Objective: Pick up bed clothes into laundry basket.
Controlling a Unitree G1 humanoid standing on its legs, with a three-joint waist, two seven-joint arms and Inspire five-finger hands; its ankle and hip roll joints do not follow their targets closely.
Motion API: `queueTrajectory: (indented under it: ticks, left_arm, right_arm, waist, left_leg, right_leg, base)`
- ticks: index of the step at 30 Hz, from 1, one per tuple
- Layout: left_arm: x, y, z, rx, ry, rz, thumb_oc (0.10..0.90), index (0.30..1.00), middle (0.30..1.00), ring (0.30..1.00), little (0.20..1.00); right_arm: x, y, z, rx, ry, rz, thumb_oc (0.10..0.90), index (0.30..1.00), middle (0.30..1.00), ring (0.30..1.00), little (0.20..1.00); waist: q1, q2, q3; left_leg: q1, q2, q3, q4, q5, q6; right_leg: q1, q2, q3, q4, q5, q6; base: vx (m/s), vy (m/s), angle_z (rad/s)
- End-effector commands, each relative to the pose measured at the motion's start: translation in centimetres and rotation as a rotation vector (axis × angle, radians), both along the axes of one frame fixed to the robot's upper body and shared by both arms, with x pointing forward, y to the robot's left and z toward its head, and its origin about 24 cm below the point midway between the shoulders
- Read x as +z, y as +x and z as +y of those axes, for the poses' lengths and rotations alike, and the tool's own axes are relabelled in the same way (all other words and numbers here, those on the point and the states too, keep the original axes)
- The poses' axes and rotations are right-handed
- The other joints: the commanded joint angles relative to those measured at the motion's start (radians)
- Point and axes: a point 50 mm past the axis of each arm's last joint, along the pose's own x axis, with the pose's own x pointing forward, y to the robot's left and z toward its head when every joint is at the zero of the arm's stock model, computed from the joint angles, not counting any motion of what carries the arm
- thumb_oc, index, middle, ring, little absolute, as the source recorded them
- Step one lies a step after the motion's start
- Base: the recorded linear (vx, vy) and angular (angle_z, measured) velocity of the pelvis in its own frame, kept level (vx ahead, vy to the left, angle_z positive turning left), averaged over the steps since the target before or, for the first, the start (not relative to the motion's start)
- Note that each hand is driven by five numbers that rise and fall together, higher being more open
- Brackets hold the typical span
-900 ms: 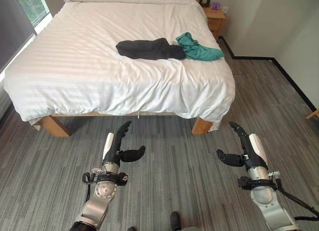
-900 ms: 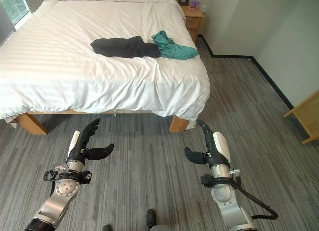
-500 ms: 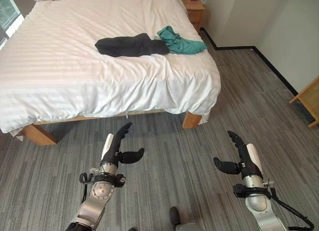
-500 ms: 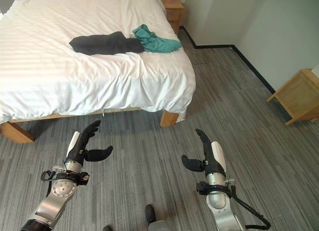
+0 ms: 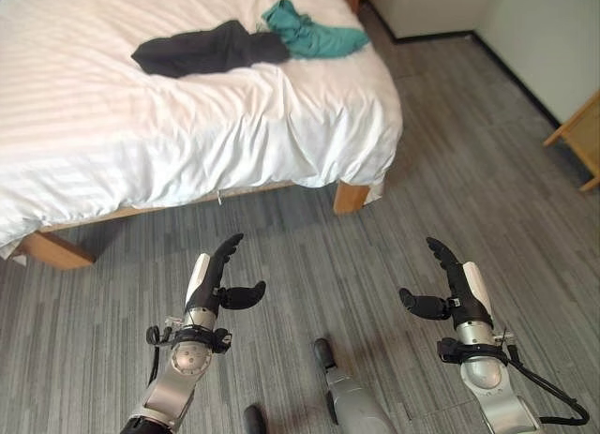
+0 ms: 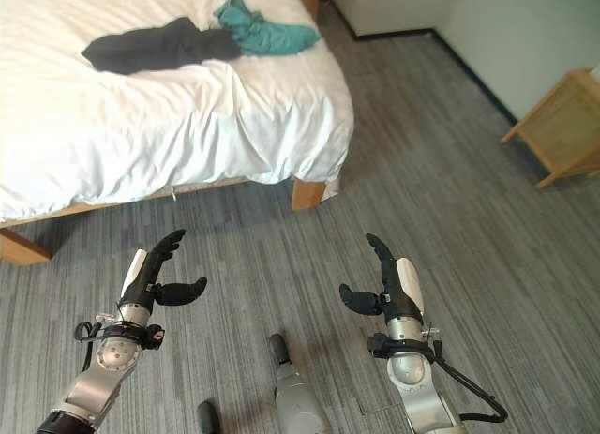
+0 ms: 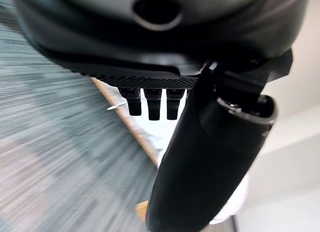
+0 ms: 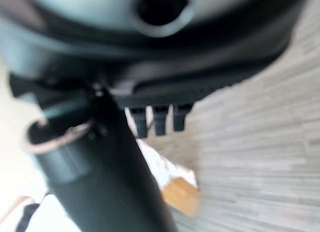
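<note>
The fingers (image 5: 225, 249) of the left hand (image 5: 214, 280) were straight and apart from the thumb, holding nothing; the right hand (image 5: 452, 290) matched it, fingers extended and thumb out to the side, also empty. Both hung over the grey plank floor (image 5: 309, 265), well short of the bed (image 5: 141, 125).

Against the pictures from just before, the whole view had swung down and to the right: the bed sat higher and further left, and more floor and a wooden side table (image 6: 561, 125) showed at the right. That reads as the head turning, not the clothes moving, so the task had not advanced.

The dark garment (image 5: 202, 50) and the teal garment (image 5: 309, 33) lay touching each other on the white sheet by the bed's near right corner, untouched. I could make out no laundry basket, so nothing could be told of its contents.
</note>
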Motion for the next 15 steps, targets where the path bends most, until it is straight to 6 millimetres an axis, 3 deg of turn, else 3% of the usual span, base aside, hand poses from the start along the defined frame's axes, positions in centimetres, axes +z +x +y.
queueTrajectory:
  ticks: [1,2,3,4,5,6,7,8,9,10,11,12,13,14,15]
  left_arm:
    - [4.5,1.5,-0.2,-0.045,0.031,-0.248,0.800,0.900,0.900,0.900,0.900]
    - [4.3,1.3,-0.2,-0.042,0.017,-0.239,0.800,0.900,0.900,0.900,0.900]
    - [4.5,1.5,-0.5,-0.044,-0.008,-0.246,0.800,0.900,0.900,0.900,0.900]
    - [4.6,1.5,-0.4,-0.044,-0.007,-0.248,0.800,0.900,0.900,0.900,0.900]
    - [4.8,1.6,-0.6,-0.044,-0.023,-0.262,0.800,0.900,0.900,0.900,0.900]
    - [5.1,1.7,-0.7,-0.046,-0.037,-0.276,0.800,0.900,0.900,0.900,0.900]
    - [5.2,1.8,-1.1,-0.050,-0.059,-0.285,0.800,0.900,0.900,0.900,0.900]
    - [5.2,1.8,-1.1,-0.050,-0.058,-0.287,0.800,0.900,0.900,0.900,0.900]
    - [5.2,1.5,-1.3,-0.049,-0.073,-0.293,0.800,0.900,0.900,0.900,0.900]
    - [5.3,1.5,-1.3,-0.049,-0.072,-0.293,0.800,0.900,0.900,0.900,0.900]
    - [5.3,1.4,-1.3,-0.045,-0.083,-0.303,0.800,0.900,0.900,0.900,0.900]
    - [5.3,1.3,-1.3,-0.041,-0.086,-0.302,0.800,0.900,0.900,0.900,0.900]
    - [5.3,1.3,-1.3,-0.041,-0.086,-0.302,0.800,0.900,0.900,0.900,0.900]
    - [5.1,1.2,-1.2,-0.035,-0.092,-0.299,0.800,0.900,0.900,0.900,0.900]
    - [4.9,1.1,-1.2,-0.029,-0.091,-0.286,0.800,0.900,0.900,0.900,0.900]
  right_arm:
    - [4.7,0.3,-1.5,-0.004,-0.039,-0.229,0.800,0.900,0.900,0.900,0.900]
    - [4.7,0.2,-1.7,0.001,-0.049,-0.222,0.800,0.900,0.900,0.900,0.900]
    - [5.4,0.8,-1.9,0.012,-0.077,-0.233,0.800,0.900,0.900,0.900,0.900]
    - [5.4,0.8,-1.9,0.012,-0.076,-0.235,0.800,0.900,0.900,0.900,0.900]
    - [6.0,1.1,-2.1,0.012,-0.086,-0.256,0.800,0.900,0.900,0.900,0.900]
    - [6.4,1.4,-2.1,0.011,-0.091,-0.271,0.800,0.900,0.900,0.900,0.900]
    - [7.0,1.8,-2.2,0.010,-0.108,-0.287,0.800,0.900,0.900,0.900,0.900]
    - [7.0,1.9,-2.2,0.009,-0.107,-0.289,0.800,0.900,0.900,0.900,0.900]
    - [7.7,2.4,-2.2,0.010,-0.137,-0.306,0.800,0.900,0.900,0.900,0.900]
    - [7.7,2.4,-2.2,0.010,-0.137,-0.307,0.800,0.900,0.900,0.900,0.900]
    - [8.0,2.6,-2.2,-0.002,-0.146,-0.319,0.800,0.900,0.900,0.900,0.900]
    - [7.9,2.7,-2.2,-0.008,-0.142,-0.319,0.800,0.900,0.900,0.900,0.900]
    - [7.9,2.7,-2.2,-0.008,-0.142,-0.318,0.800,0.900,0.900,0.900,0.900]
    - [7.7,2.7,-2.2,-0.016,-0.137,-0.314,0.800,0.900,0.900,0.900,0.900]
    - [7.2,2.6,-2.1,-0.016,-0.130,-0.295,0.800,0.900,0.900,0.900,0.900]
  waist:
    - [-0.048,0.008,-0.066]
    - [-0.044,0.020,-0.063]
    - [-0.008,0.001,-0.028]
    - [-0.013,-0.003,-0.029]
    - [0.011,-0.021,-0.017]
    - [0.032,-0.044,-0.012]
    - [0.057,-0.068,-0.007]
    - [0.056,-0.073,-0.007]
    - [0.096,-0.082,-0.006]
    - [0.097,-0.086,-0.007]
    - [0.126,-0.073,-0.006]
    - [0.135,-0.066,-0.009]
    - [0.137,-0.068,-0.009]
    - [0.148,-0.047,-0.015]
    - [0.170,-0.006,-0.029]
  left_leg:
    - [0.247,0.010,0.002,0.001,-0.131,-0.047]
    - [0.226,0.054,0.012,0.075,-0.035,-0.059]
    - [0.090,0.077,-0.040,0.371,0.101,-0.038]
    - [0.076,0.074,-0.048,0.379,0.105,-0.039]
    - [0.018,0.073,-0.067,0.489,0.131,-0.020]
    - [-0.036,0.037,-0.086,0.582,0.105,-0.001]
    - [-0.104,-0.051,-0.104,0.672,0.048,0.017]
    - [-0.113,-0.057,-0.103,0.681,0.049,0.021]
    - [-0.213,-0.182,-0.095,0.730,-0.041,0.031]
    - [-0.216,-0.186,-0.090,0.729,-0.035,0.033]
    - [-0.267,-0.236,-0.050,0.616,-0.053,0.035]
    - [-0.280,-0.238,-0.018,0.516,-0.028,0.039]
    - [-0.276,-0.240,-0.016,0.510,-0.025,0.040]
    - [-0.280,-0.238,0.010,0.372,-0.007,0.045]
    - [-0.281,-0.224,0.040,0.126,0.098,0.035]
  right_leg:
    - [-0.021,-0.012,0.051,-0.133,0.043,0.067]
    - [0.007,-0.006,0.047,-0.123,0.033,0.048]
    - [0.065,-0.008,0.041,-0.110,0.005,-0.007]
    - [0.059,-0.013,0.038,-0.109,0.010,-0.009]
    - [0.090,-0.021,0.036,-0.106,-0.007,-0.032]
    - [0.122,-0.039,0.047,-0.111,-0.015,-0.046]
    - [0.158,-0.052,0.072,-0.121,-0.021,-0.060]
    - [0.154,-0.058,0.073,-0.122,-0.017,-0.057]
    - [0.226,-0.061,0.113,-0.140,-0.043,-0.064]
    - [0.222,-0.066,0.117,-0.140,-0.040,-0.062]
    - [0.275,-0.063,0.145,-0.149,-0.069,-0.055]
    - [0.289,-0.065,0.152,-0.156,-0.081,-0.050]
    - [0.289,-0.067,0.154,-0.156,-0.082,-0.049]
    - [0.312,-0.050,0.160,-0.164,-0.107,-0.045]
    - [0.361,-0.013,0.174,-0.167,-0.154,-0.043]
  base:
    - [0.29,-0.284,0.23]
    - [0.32,-0.495,0.28]
    - [0.20,-0.414,0.20]
    - [0.18,-0.451,0.07]
    - [0.14,-0.285,-0.21]
    - [0.30,-0.394,-0.45]
    - [0.20,-0.231,-0.50]
    - [0.39,-0.207,-0.47]
    - [0.23,-0.081,-0.36]
    - [0.56,-0.155,-0.65]
    - [0.42,-0.077,-0.68]
    - [0.43,-0.080,-0.59]
    - [0.31,-0.008,-0.30]
    - [0.58,0.029,-0.11]
    - [0.58,0.029,-0.19]
